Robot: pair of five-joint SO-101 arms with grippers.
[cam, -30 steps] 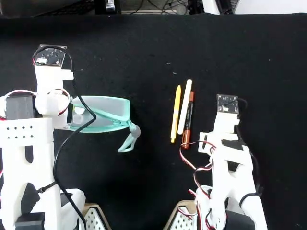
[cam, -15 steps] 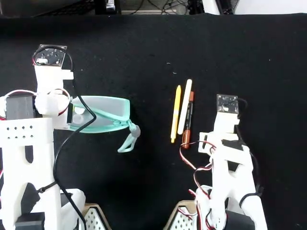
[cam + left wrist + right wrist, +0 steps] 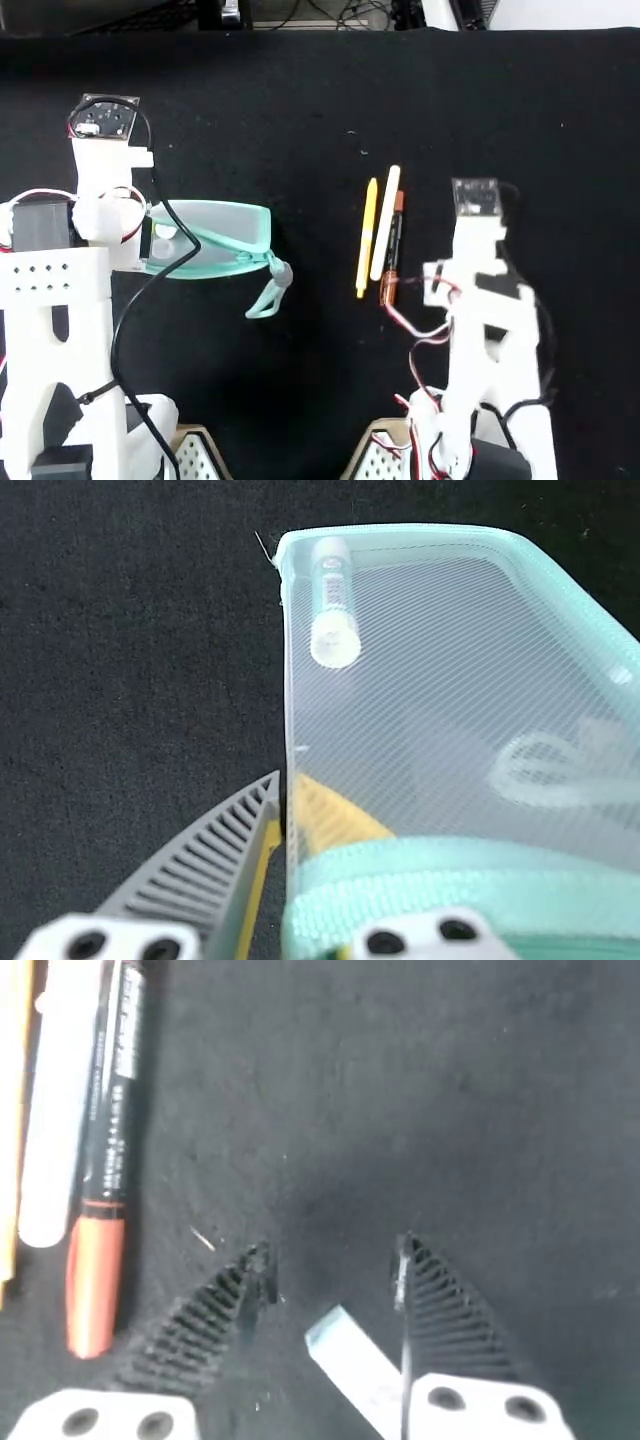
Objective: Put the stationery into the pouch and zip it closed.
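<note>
We record the left pincer (image 3: pixel 283 815) clamped on the edge of the pouch (image 3: pixel 215 240), which lies on the black desk (image 3: pixel 300 100). The left arm (image 3: pixel 60 300) covers one end of the pouch in the high view. A white tube (image 3: pixel 330 600) lies inside the pouch. The right pincer (image 3: pixel 332 1252) stands apart, low over the desk. Just beside it, three items lie close side by side, well apart from the pouch: a yellow pen (image 3: pixel 366 238), a white pen (image 3: pixel 385 222) and an orange-capped marker (image 3: pixel 392 250). A pale block (image 3: pixel 345 1355), possibly an eraser, lies between the right pincer's fingers.
</note>
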